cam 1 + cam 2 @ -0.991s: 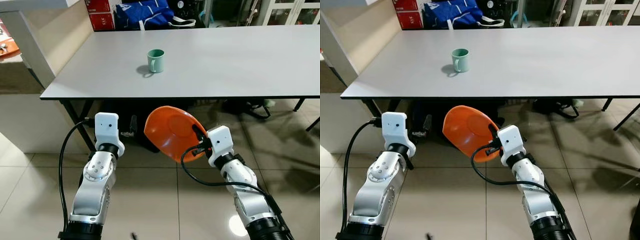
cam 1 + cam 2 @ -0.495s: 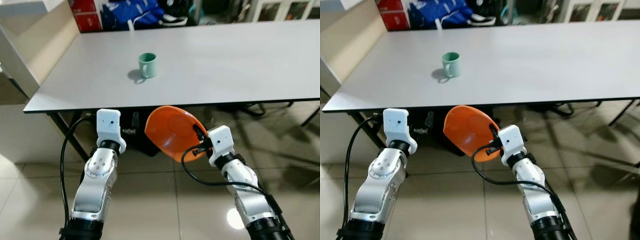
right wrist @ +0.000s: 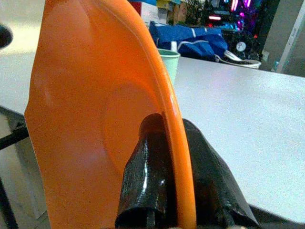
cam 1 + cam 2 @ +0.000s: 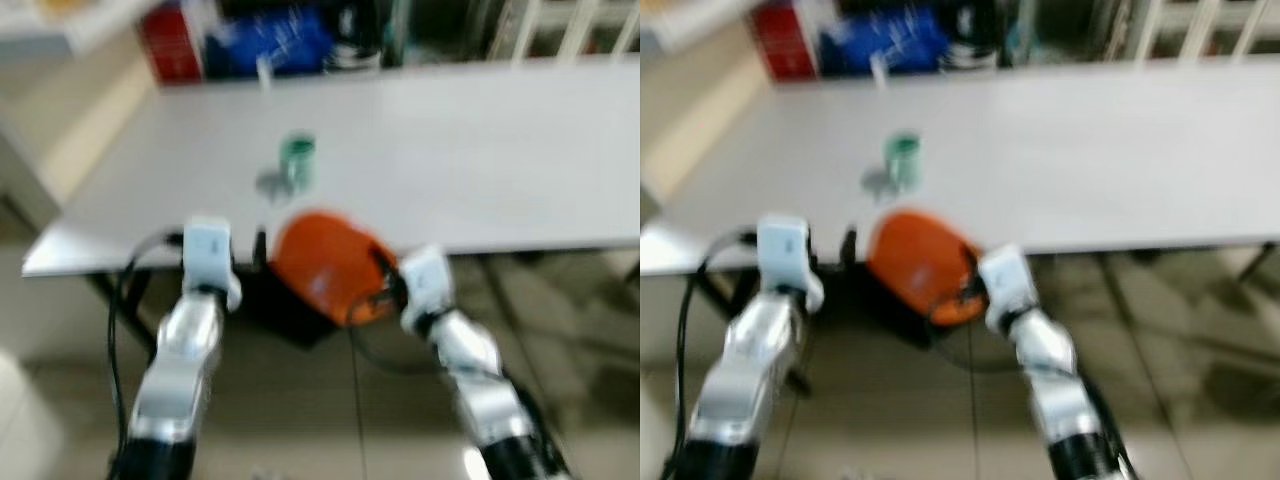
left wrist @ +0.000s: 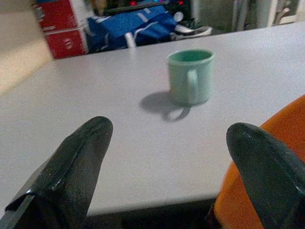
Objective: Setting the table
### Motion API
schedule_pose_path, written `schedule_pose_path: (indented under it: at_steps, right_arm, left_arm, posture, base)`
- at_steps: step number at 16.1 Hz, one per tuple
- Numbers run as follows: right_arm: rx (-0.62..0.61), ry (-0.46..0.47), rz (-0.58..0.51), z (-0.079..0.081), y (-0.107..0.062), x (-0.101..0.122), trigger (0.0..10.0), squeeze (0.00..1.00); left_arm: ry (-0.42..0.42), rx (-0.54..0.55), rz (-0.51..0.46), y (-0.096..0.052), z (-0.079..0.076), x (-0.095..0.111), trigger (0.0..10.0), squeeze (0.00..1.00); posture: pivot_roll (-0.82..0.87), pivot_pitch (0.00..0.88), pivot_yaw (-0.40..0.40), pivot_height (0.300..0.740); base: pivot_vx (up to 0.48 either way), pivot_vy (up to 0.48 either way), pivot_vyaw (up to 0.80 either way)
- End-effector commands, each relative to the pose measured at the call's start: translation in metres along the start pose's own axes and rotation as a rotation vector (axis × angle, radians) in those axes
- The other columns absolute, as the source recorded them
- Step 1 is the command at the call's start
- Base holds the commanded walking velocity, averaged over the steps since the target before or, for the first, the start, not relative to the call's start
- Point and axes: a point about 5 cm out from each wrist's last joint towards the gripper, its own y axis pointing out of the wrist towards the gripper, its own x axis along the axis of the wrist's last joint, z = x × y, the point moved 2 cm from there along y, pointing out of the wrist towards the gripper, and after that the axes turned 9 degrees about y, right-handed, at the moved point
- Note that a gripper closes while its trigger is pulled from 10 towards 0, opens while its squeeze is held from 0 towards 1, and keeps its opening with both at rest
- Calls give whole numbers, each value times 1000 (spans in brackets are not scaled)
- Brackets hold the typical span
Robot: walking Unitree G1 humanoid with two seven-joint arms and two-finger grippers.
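Note:
The head views are blurred. My right gripper (image 3: 178,164) is shut on the rim of an orange plate (image 4: 325,275), held tilted on edge just at the front edge of the grey table (image 4: 480,150). A green mug (image 4: 297,155) stands upright on the table beyond the plate, handle toward me in the left wrist view (image 5: 190,76). My left gripper (image 5: 167,131) is open with nothing between its fingers, level with the table's front edge and left of the plate.
Blue bags (image 5: 128,26) and red boxes (image 5: 59,33) lie past the table's far edge. Dark objects sit under the table (image 4: 290,320). A beige counter (image 4: 70,130) stands at the left. Tiled floor is below my arms.
The whole view has shifted and blurred, so the camera moved. The table edge is now closer, and the plate and both wrists overlap it instead of hanging below it.

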Motion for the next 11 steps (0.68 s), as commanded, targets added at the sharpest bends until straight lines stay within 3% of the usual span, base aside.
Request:
schedule_pose_path:
  at_steps: [1, 3, 6, 11]
  right_arm:
    - [-35, -21, -26, -12, -2, 7, 0, 90]
    - [-36, -20, -27, -12, -3, 6, 0, 90]
    - [-38, -20, -28, -12, -3, 6, 0, 94]
    - [-31, -1, -57, -10, -3, 12, 0, 90]
  left_arm:
    - [-1, -19, -34, 3, -6, 10, 10000, 1000]
    - [-10, -33, -44, 3, -9, 12, 10000, 1000]
    - [-11, -34, -51, 3, -9, 14, 10000, 1000]
    - [-19, -28, -57, 3, -8, 15, 10000, 1000]
  posture:
    - [-188, 0, 111, 740]
    - [-188, 0, 111, 740]
    - [-192, 0, 115, 740]
    - [-194, 0, 118, 740]
  base:
    - [480, 0, 0]
    - [480, 0, 0]
    - [0, 0, 0]
    - [466, 0, 0]
